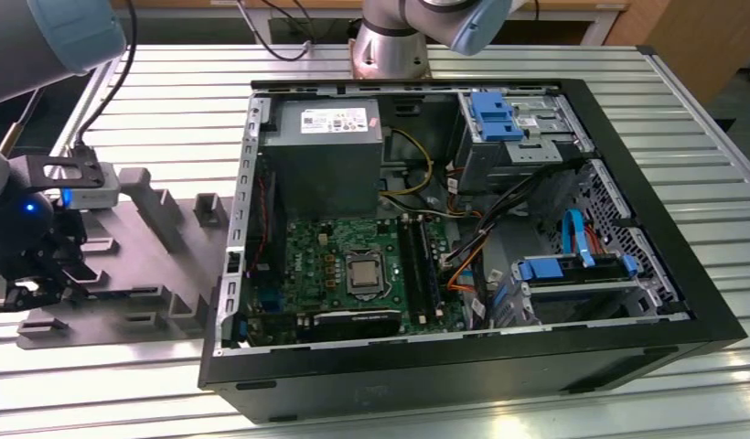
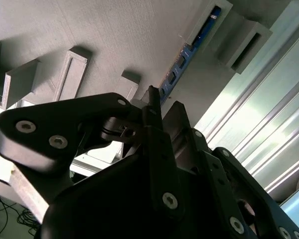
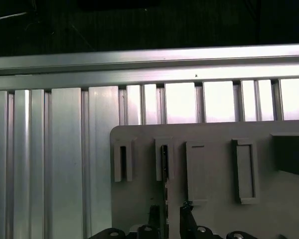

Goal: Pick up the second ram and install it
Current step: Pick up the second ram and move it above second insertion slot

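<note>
- The gripper (image 1: 21, 285) hangs over the grey moulded tray (image 1: 167, 306) on the slatted counter (image 1: 167, 101), at the exterior view's left, well apart from the open computer case (image 1: 473, 229).
- The second ram (image 3: 165, 164) stands on edge in a tray slot. The fingers (image 3: 187, 215) are spread, one on either side, not gripping.
- A good grasp probably means centring the stick in the gap, pads square on its flat faces, clear of the slot walls.
</note>
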{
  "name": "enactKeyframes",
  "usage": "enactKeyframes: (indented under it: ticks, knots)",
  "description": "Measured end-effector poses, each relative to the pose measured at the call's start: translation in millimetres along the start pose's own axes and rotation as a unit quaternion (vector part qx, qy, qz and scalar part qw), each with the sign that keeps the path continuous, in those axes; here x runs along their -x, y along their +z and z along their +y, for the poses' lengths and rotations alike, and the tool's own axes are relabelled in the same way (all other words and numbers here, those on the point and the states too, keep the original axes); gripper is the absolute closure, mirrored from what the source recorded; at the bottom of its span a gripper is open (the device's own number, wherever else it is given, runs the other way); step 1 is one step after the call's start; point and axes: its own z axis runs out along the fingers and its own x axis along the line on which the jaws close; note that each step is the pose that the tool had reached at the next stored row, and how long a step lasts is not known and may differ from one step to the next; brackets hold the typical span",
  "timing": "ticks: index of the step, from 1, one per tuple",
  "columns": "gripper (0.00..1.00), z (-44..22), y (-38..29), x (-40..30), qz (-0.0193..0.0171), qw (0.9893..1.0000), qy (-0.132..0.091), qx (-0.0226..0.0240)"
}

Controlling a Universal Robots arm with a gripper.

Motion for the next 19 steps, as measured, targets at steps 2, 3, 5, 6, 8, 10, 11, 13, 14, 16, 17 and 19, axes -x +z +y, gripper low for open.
enactKeyframes:
  ticks: [2,3,5,6,8,10,11,13,14,16,17,19]
  knots:
    - [0.70,0.7,1.7,-0.1,0.0001,1.0000,-0.003,0.0001]
    - [0.70,0.9,2.6,-0.2,0.0001,1.0000,-0.004,0.0001]
    - [0.70,0.9,4.3,-0.2,0.0002,1.0000,-0.005,0.0002]
    - [0.70,0.9,5.3,-0.2,0.0002,1.0000,-0.006,0.0002]
    - [0.70,0.9,7.0,-0.3,0.0002,1.0000,-0.007,0.0002]
    - [0.70,0.9,8.4,-0.3,0.0002,1.0000,-0.007,0.0002]
    - [0.70,0.9,8.9,-0.3,0.0002,1.0000,-0.008,0.0003]
    - [0.70,0.9,10.0,-0.4,0.0002,1.0000,-0.010,0.0002]
    - [0.70,1.0,10.6,-0.4,0.0003,0.9999,-0.011,0.0003]
    - [0.70,1.2,11.8,-0.6,0.0003,0.9999,-0.012,0.0003]
    - [0.70,1.3,12.3,-0.7,0.0003,0.9999,-0.013,0.0003]
    - [0.70,1.5,13.0,-1.2,0.0003,0.9999,-0.015,0.0003]
